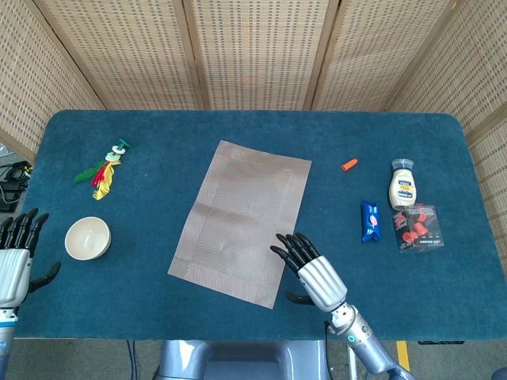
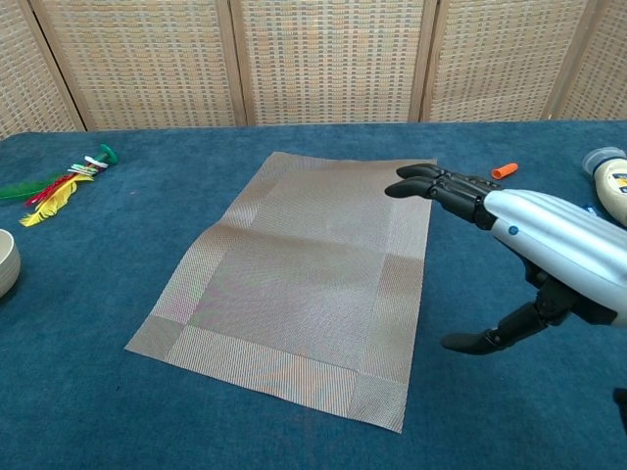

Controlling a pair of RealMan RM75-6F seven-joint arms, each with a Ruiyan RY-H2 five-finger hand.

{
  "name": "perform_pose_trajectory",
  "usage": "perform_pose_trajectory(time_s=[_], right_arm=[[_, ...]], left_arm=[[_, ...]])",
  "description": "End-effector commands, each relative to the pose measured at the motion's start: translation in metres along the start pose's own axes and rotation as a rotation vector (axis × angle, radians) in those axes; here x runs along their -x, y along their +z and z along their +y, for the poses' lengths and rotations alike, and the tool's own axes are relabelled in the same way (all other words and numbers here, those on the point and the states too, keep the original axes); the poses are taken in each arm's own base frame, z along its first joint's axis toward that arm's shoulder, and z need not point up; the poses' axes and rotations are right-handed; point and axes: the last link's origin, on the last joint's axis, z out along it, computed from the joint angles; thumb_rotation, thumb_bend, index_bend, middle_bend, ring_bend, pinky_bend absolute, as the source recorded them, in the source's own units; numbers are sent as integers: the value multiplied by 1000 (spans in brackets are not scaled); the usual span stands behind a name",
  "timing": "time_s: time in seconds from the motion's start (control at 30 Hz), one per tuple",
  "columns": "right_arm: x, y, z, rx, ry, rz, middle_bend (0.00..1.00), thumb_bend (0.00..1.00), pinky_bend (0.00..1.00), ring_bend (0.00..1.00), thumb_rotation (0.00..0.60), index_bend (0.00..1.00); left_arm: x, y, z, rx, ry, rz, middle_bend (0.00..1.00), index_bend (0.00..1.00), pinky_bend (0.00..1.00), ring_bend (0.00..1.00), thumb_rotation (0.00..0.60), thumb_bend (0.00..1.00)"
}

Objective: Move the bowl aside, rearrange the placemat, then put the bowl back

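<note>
The cream bowl (image 1: 87, 237) stands on the blue table (image 1: 158, 134) at the left, off the placemat; only its edge (image 2: 5, 262) shows in the chest view. The tan woven placemat (image 1: 242, 220) lies skewed in the middle of the table, also seen as the placemat (image 2: 304, 279) from the chest. My right hand (image 1: 310, 272) hovers at the mat's near right corner, fingers spread and holding nothing; the chest view shows this hand (image 2: 534, 235) above the mat's right edge. My left hand (image 1: 16, 257) is at the table's left edge, left of the bowl, fingers apart and empty.
A feathered toy (image 1: 104, 169) lies at the far left. On the right are a small orange piece (image 1: 349, 165), a blue packet (image 1: 369, 221), a squeeze bottle (image 1: 402, 185) and a clear pack of red items (image 1: 418, 227).
</note>
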Motion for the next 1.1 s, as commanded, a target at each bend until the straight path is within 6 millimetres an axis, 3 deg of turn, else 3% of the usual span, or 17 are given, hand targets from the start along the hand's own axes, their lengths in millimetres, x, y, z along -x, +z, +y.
perform_pose_trajectory(time_s=[0.03,0.33,0.63,1.1], right_arm=[[7,0,1,10,-6,-4,0,54,0,0,600,87],[29,-9,3,45,12,-43,0,0,0,0,600,3],[50,-20,-12,6,12,-106,0,0,0,0,600,0],[74,-15,-12,61,30,-159,0,0,0,0,600,0]], left_arm=[[1,0,-1,-4,3,-3,0,67,0,0,600,263],[-3,-1,-5,-15,0,5,0,67,0,0,600,264],[-6,-2,-8,-24,3,9,0,67,0,0,600,263],[-8,-3,-10,-24,2,15,0,67,0,0,600,264]])
